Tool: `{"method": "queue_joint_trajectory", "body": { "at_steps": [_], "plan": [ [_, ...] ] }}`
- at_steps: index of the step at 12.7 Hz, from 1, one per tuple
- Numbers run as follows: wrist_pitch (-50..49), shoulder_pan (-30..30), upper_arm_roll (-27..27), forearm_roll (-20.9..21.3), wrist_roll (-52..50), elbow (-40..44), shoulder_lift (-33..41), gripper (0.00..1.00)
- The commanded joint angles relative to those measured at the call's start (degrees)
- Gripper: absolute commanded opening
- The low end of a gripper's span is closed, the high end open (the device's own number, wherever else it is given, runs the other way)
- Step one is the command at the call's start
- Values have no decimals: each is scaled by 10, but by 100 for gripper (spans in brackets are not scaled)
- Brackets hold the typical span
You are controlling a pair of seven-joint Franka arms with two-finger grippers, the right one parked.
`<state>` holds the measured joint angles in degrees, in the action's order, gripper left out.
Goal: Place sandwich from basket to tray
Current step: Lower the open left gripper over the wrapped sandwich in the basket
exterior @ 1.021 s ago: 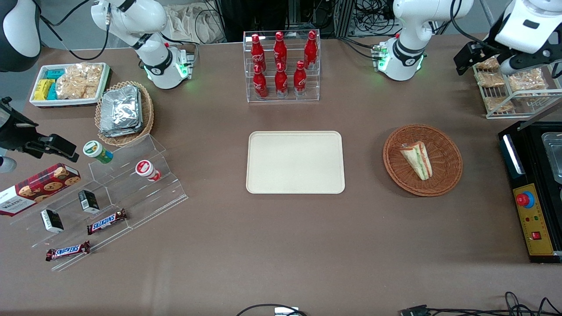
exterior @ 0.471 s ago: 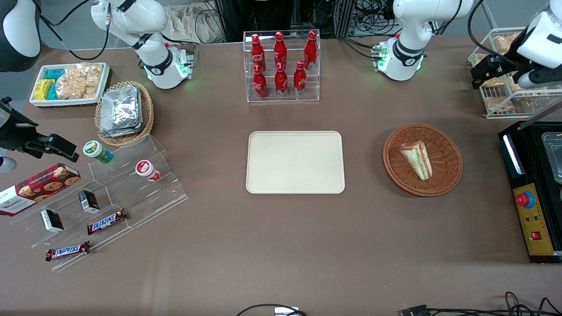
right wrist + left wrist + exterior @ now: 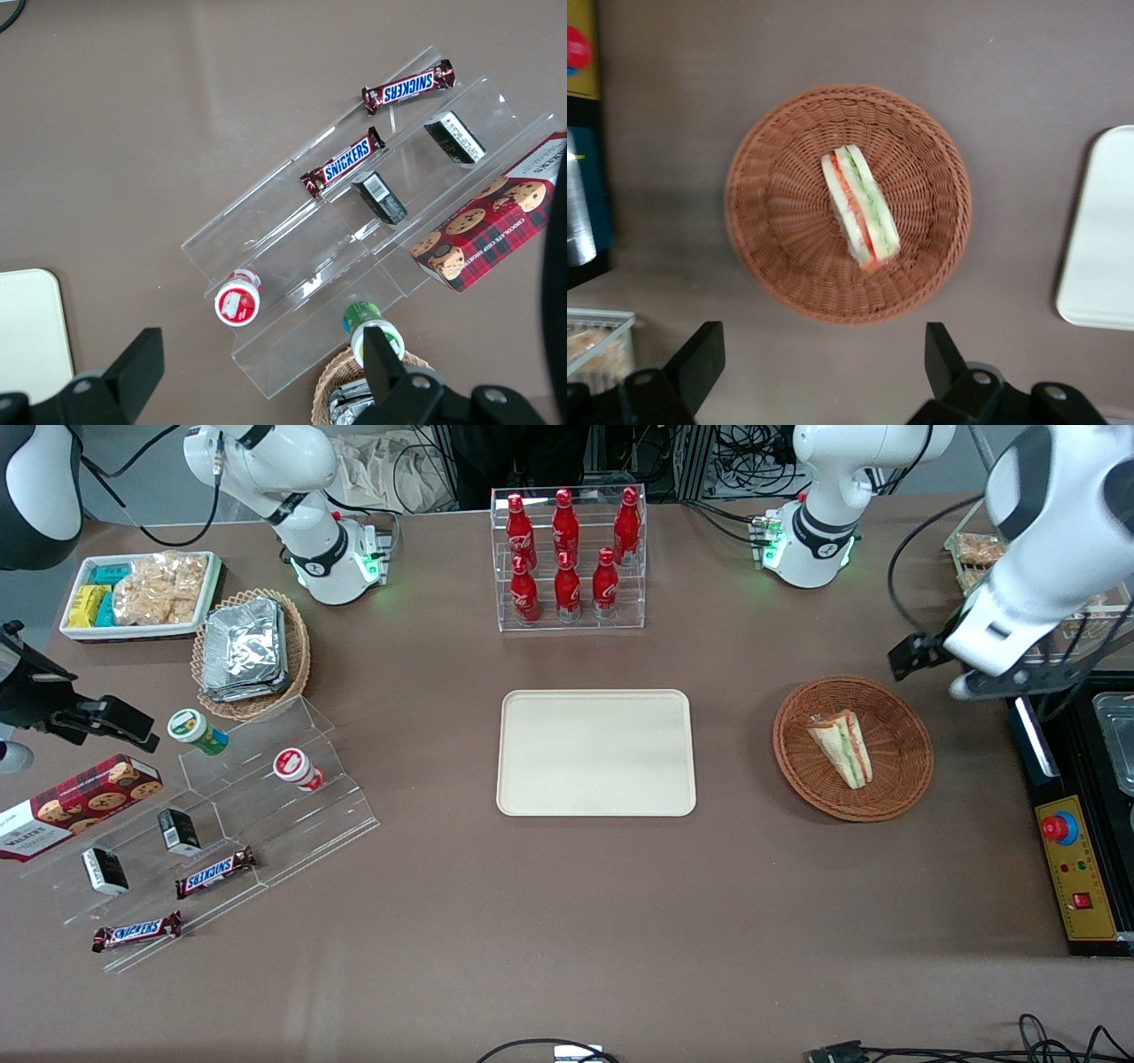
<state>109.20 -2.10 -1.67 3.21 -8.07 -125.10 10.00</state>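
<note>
The sandwich, a white-bread wedge with green and red filling, lies in the round reddish-brown basket. The cream tray lies flat beside the basket, toward the parked arm's end, with nothing on it. My gripper hangs high in the air just off the basket's rim, toward the working arm's end and a little farther from the front camera. Its fingers stand wide apart and open, with only bare table between them.
A black machine with a red button stands beside the basket at the working arm's end. A wire rack of snack packs stands farther back. A clear rack of red bottles stands farther from the camera than the tray.
The working arm has swung from over the wire rack toward the basket, coming nearer the front camera. Sandwich, basket and tray have not moved.
</note>
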Motion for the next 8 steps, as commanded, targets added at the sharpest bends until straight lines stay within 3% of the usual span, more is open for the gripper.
{"method": "queue_joint_trajectory", "body": {
  "at_steps": [1,6,8],
  "plan": [
    [66,3,15,-14,2,-5,-86,100],
    [154,2,15,-16,-89,-21,-182,99],
    [226,1,15,-16,-99,-70,-189,99]
  ]
}}
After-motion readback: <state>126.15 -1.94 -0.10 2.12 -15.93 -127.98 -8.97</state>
